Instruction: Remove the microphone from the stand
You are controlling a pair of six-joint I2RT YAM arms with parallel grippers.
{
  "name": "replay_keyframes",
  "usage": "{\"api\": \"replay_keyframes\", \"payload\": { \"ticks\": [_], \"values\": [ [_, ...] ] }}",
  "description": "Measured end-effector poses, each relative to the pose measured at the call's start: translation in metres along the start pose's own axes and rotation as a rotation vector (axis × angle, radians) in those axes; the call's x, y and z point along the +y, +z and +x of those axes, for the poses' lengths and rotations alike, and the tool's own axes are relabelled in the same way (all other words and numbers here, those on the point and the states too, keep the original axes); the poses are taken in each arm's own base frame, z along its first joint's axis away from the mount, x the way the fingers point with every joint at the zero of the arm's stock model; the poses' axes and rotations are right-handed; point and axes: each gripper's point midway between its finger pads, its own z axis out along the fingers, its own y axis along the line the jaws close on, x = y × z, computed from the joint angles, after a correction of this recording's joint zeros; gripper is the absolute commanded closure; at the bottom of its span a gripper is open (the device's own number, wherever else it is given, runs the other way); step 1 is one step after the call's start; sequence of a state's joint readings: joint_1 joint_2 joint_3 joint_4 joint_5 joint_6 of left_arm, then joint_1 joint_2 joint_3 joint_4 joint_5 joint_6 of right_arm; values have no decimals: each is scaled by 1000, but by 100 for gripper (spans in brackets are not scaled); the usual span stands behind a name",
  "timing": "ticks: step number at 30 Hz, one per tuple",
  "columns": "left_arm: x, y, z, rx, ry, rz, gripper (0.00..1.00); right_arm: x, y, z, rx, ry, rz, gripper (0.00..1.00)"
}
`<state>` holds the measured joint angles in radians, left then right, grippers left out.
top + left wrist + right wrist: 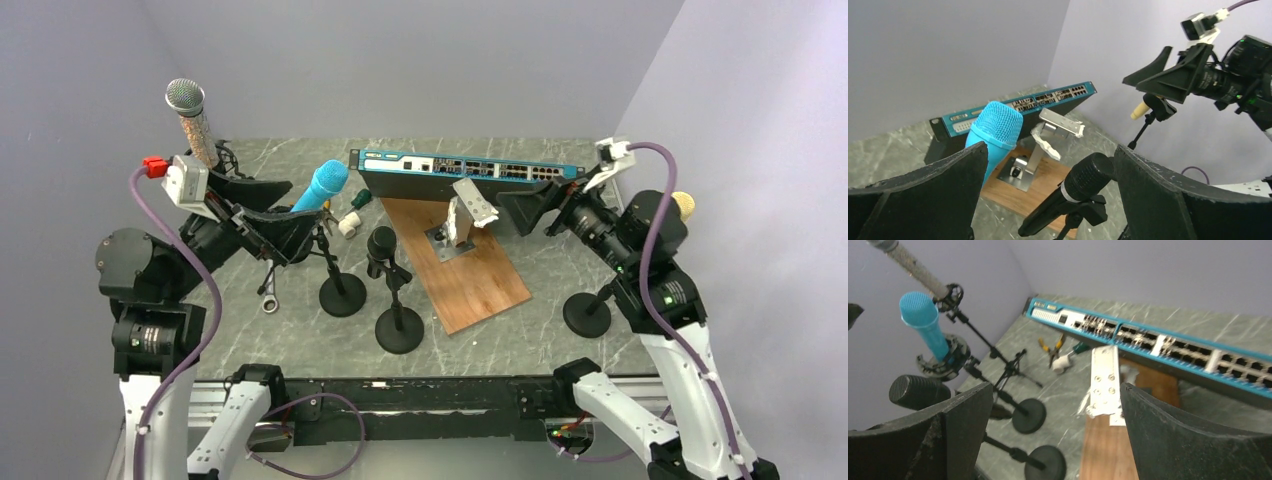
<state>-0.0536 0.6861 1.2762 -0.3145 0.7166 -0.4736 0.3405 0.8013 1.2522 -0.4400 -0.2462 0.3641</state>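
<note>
Presently blue microphone [322, 187], clipped in its stand [342, 296], head tilted toward one o'clock, lies just ahead of nearer left gripper [1052, 152], jaws wide apart; right gripper [1055, 390], jaws likewise apart, off at three o'clock.

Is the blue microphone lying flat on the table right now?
No, the blue microphone sits tilted, head up, in the clip of its stand.

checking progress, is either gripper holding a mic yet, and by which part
Nothing is held: the left gripper and right gripper are both open and empty.
</note>
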Motion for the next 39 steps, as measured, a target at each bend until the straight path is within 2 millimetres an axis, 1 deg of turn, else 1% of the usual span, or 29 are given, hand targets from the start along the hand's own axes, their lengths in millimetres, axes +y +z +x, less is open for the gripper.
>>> {"api": "replay_keyframes", "payload": {
  "ticks": [5,8,9,12,13,14,16,18,20,23,25,29,31,33,39],
  "values": [
    [5,3,25,32,-78,31,1,6,18,42,147,73,-91,0],
    [3,6,44,58,-124,67,1,4,26,77,249,116,-137,0],
    [1,7,50,72,-139,84,1,3,28,92,289,133,-149,0],
    [-12,8,63,104,-158,142,1,6,29,126,382,168,-180,0],
    [-16,9,64,111,-157,160,1,12,30,139,422,168,-198,0],
    [-21,9,66,114,-147,180,1,20,30,147,450,164,-220,0],
    [-29,9,68,120,-131,211,1,42,30,166,508,131,-270,0],
    [-33,9,69,122,-117,230,1,61,28,182,549,95,-305,0],
    [-38,9,72,123,-101,249,1,69,26,193,563,70,-318,0],
    [-43,8,78,133,-86,277,1,72,24,212,579,36,-315,0],
    [-47,8,82,140,-72,296,1,77,21,230,600,5,-324,0],
    [-54,10,87,143,-24,323,1,95,10,269,635,-94,-368,0],
    [-56,12,90,151,-9,325,1,100,9,279,631,-135,-368,0],
    [-58,16,98,174,4,323,1,103,10,283,612,-174,-354,0],
    [-63,30,122,246,47,294,10,124,12,273,490,-259,-335,0]
  ]
}}
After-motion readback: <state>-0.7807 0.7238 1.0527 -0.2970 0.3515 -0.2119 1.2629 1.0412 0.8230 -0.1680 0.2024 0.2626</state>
